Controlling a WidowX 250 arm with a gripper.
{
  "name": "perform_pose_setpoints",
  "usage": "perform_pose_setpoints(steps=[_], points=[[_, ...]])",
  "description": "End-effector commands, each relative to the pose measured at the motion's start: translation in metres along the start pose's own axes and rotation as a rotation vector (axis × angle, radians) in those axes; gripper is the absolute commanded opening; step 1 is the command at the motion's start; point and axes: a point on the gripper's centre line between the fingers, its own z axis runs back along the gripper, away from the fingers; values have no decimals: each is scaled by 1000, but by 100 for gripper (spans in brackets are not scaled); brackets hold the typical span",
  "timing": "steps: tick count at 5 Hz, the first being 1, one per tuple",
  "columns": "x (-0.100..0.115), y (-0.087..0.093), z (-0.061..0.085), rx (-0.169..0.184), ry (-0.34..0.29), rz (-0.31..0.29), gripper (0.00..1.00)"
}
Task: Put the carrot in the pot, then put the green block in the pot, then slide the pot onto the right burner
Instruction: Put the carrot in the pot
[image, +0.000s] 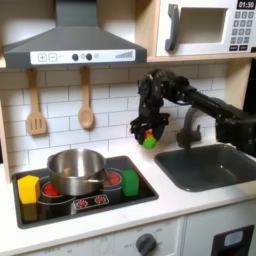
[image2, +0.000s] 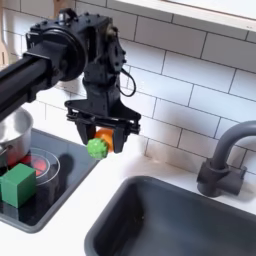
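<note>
My gripper (image: 148, 134) is shut on the carrot (image: 150, 141), which hangs in the air over the counter behind the cooktop's right edge. In the second exterior view the gripper (image2: 101, 138) holds the carrot (image2: 98, 146) with its green leafy end downward and its orange body between the fingers. The steel pot (image: 77, 170) stands on the cooktop's left side, and its rim (image2: 9, 134) shows at the second exterior view's left edge. The green block (image: 130, 182) (image2: 17, 184) rests beside the red right burner (image: 113, 178) (image2: 42, 163).
A yellow block (image: 28, 187) sits left of the pot. The sink (image: 205, 166) (image2: 180, 215) and grey faucet (image: 190, 128) (image2: 226, 158) lie to the right of the gripper in both exterior views. Wooden utensils (image: 86, 98) hang on the tiled wall beneath a range hood (image: 72, 45).
</note>
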Motion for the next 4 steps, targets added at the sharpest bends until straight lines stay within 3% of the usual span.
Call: perform_pose_setpoints(steps=[1,4], points=[[-10,10,22,2,-25,17,0],[-18,49,40,23,-46,98,0]])
